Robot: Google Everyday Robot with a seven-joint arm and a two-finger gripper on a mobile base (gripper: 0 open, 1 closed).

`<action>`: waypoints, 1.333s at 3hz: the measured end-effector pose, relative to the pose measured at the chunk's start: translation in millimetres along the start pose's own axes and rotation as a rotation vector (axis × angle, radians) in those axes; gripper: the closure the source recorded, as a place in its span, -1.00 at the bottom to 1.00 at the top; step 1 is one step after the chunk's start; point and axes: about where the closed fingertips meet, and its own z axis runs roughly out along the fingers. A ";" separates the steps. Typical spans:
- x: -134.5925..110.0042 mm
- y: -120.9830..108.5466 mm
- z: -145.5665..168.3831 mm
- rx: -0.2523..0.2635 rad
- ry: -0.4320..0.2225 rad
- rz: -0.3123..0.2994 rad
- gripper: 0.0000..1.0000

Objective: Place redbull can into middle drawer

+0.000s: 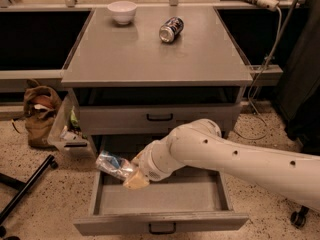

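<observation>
The redbull can (112,165), silver and light blue, is held lying on its side in my gripper (131,174). It hangs over the left back part of the open middle drawer (200,196), a wide grey drawer with a flat bottom and a small dark handle (162,228) on its front. The can sits above the drawer's left wall and does not touch the bottom. My white arm (235,156) reaches in from the right across the drawer.
Above is a shut grey drawer front with a black handle (160,117). On the tabletop (125,54) lie a dark can (171,29) and a white bowl (122,11). A brown bag (40,114) and a clear bin (67,129) stand left. A black leg (25,189) crosses the floor.
</observation>
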 end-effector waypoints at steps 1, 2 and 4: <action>6.1 3.1 10.7 -0.025 -0.011 -0.056 1.00; 8.5 2.7 15.3 -0.019 -0.006 -0.049 1.00; 41.1 -51.9 82.7 0.084 0.058 -0.038 1.00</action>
